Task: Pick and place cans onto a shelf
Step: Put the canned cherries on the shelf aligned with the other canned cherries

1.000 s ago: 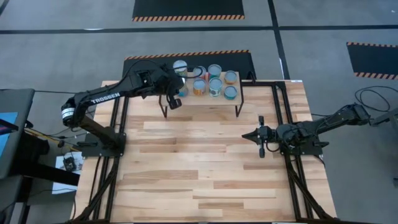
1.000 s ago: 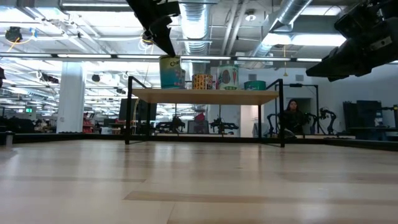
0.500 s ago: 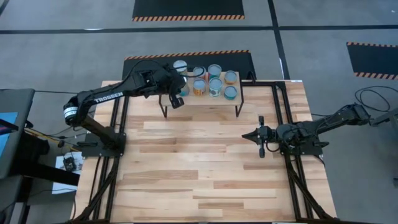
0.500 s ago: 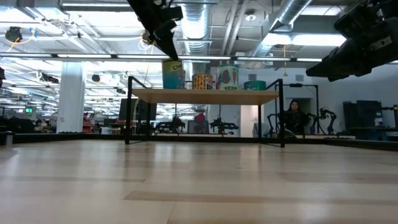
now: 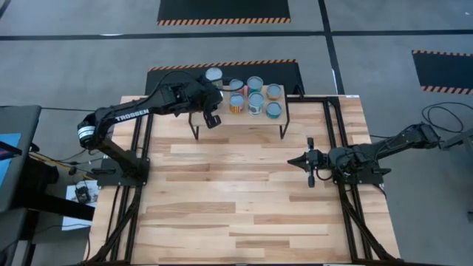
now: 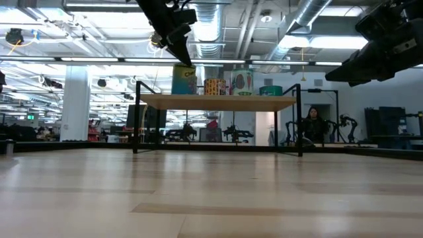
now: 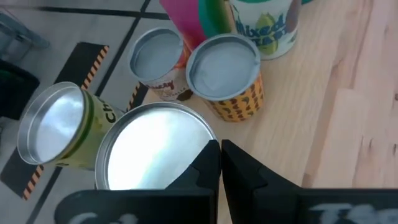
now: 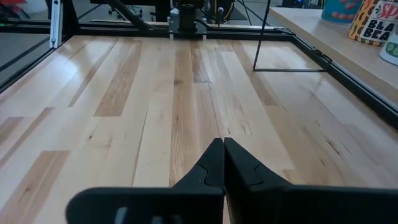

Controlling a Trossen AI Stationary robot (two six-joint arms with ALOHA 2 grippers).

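Observation:
The shelf stands at the table's far side and carries several cans. A tall yellow-green can stands at its far left corner. My left gripper is shut over the shelf's left end, its fingertips right above the silvery top of a wide can. An orange can and another can stand just beyond it. My right gripper is shut and empty, low over the table's right half. My left gripper's shut fingertips point slanting down over the edge of the wide can's top. I cannot tell whether they touch it. The can stands upright on the shelf.
The shelf's thin black legs stand on the plank table. Black frame rails run along both sides of the table. A wide stretch of bare planks lies between the shelf and the near edge. A person sits in the room behind.
My left gripper has moved a little toward the table's right and far edge over the shelf's left end, staying shut. The tall yellow-green can has slid a little toward the shelf's far edge, still upright.

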